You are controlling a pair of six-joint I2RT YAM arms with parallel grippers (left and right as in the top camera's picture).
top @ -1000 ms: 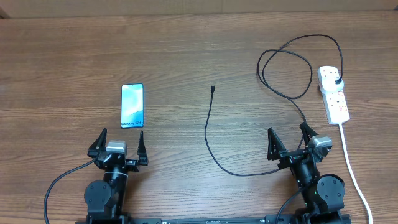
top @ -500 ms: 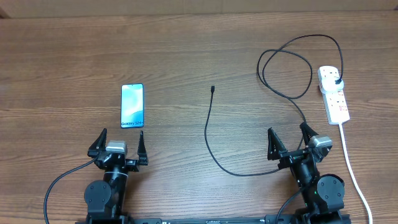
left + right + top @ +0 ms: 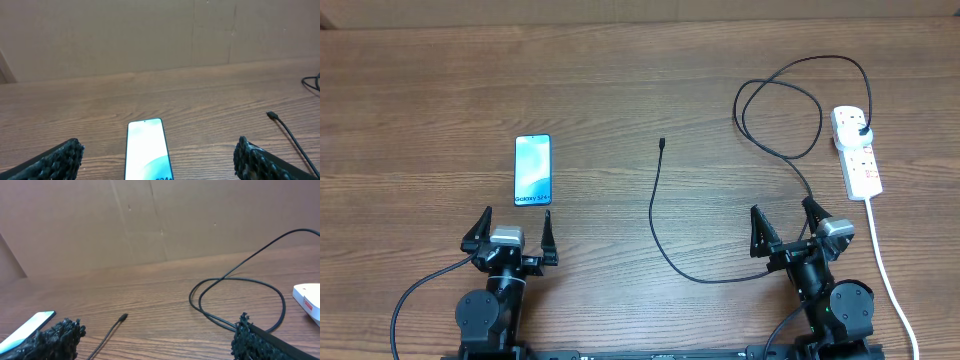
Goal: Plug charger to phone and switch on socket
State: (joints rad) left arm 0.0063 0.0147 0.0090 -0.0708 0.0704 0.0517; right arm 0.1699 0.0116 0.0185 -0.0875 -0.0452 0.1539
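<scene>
Wood worktop [image 3: 620, 70]: same as second ago, no move anywhere. Wide open, empty, low at near edge: left end effector [image 3: 517, 212] just in front of phone [image 3: 532, 170], right end effector [image 3: 781, 206] beside charger [image 3: 655, 210]. Far right: socket [image 3: 858, 155], plug head [image 3: 863, 131] already in. Flat, screen up, left side: phone. Mid-worktop, well apart from phone: connector tip [image 3: 662, 143]. Likely not begun yet; tip into phone first, then socket on.

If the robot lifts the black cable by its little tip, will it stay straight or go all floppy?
Probably floppy: the cable lies in loose curves and loops, so it would likely droop and trail. It looks thin, so it is probably light. Its other end seems plugged into the power strip, so a hard pull might drag that.
</scene>
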